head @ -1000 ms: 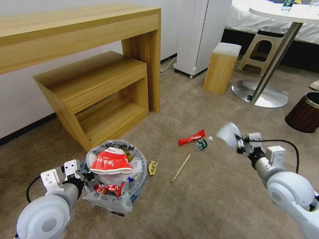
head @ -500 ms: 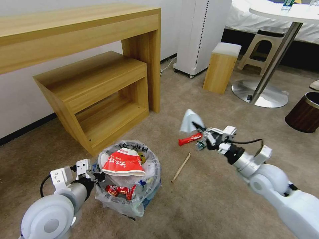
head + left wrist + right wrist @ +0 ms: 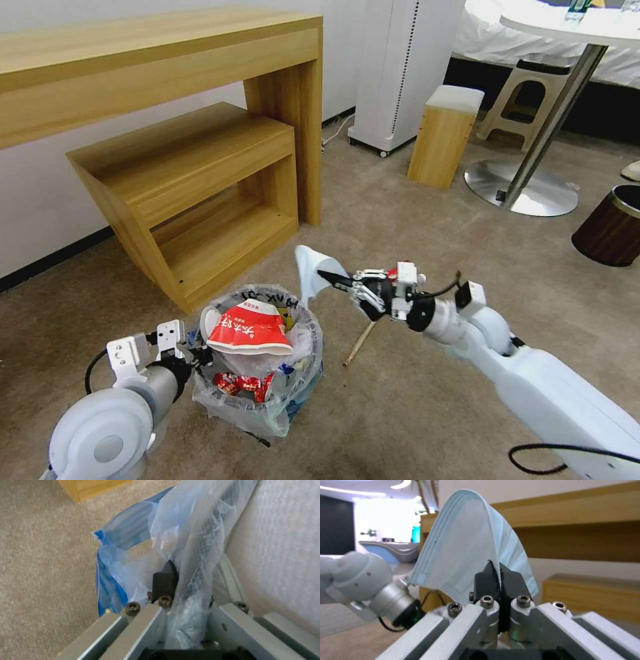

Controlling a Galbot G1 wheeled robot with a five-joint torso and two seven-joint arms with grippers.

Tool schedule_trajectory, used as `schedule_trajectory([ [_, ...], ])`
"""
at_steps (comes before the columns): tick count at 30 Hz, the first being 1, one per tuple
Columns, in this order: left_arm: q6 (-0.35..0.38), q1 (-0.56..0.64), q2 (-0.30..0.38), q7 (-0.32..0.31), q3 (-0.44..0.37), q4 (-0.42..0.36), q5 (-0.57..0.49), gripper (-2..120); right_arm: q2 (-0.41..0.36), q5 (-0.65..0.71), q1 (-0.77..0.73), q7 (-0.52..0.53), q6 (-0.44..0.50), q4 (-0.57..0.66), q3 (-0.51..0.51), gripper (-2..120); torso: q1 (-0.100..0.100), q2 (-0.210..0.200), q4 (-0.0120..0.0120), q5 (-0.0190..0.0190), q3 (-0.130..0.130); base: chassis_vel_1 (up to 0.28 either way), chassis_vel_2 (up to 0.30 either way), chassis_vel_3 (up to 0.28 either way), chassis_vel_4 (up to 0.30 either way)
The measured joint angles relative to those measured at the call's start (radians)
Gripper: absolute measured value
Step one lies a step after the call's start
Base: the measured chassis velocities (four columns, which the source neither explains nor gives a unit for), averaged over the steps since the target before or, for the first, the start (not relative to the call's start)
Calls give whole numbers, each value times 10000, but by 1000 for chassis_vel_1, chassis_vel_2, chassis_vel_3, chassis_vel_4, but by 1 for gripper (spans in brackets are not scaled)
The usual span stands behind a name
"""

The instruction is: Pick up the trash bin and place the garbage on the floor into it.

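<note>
The trash bin (image 3: 267, 393), lined with crinkly clear plastic, sits on the beige carpet floor (image 3: 413, 427) at lower left. It holds garbage, with a red-white packet (image 3: 245, 328) on top. My left gripper (image 3: 195, 353) is shut on the bin's near-left rim; in the left wrist view the plastic bag (image 3: 196, 537) runs between its fingers (image 3: 165, 578). My right gripper (image 3: 328, 275) is shut on a pale blue mask (image 3: 309, 268), held in the air just above the bin's far right rim. The right wrist view has the mask (image 3: 470, 540) pinched in that gripper (image 3: 495, 568). A wooden stick (image 3: 359, 343) lies on the floor under the right arm.
A wooden desk (image 3: 167, 60) and a lower wooden shelf unit (image 3: 193, 180) stand right behind the bin. Farther back are a white appliance (image 3: 400, 67), a small wooden stool (image 3: 443, 133), a round table's metal base (image 3: 527, 190) and a dark brown bin (image 3: 610, 227).
My right gripper has swung left with the mask, from over the open carpet to just above the bin's rim. The left gripper and bin shifted slightly right early on, then stayed.
</note>
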Motion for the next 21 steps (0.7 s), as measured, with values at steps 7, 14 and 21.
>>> schedule_trajectory([
  [7, 168, -88, -38, -243, 173, 191, -282, 0, 223, 218, 720, -240, 47, -176, -653, 0, 0, 0, 0, 0, 0, 0, 0, 0, 0],
  [14, 191, -220, 4, -310, 202, 291, -380, 0, 430, -172, 923, -1571, -48, -898, -1574, 0, 0, 0, -1, 2, 0, 0, 0, 0, 0],
  [21, 191, -242, 17, -302, 178, 307, -383, 0, 720, -565, 1046, -2034, -50, -1794, -1950, 0, 0, 0, -1, 2, 0, 0, 0, 0, 0],
])
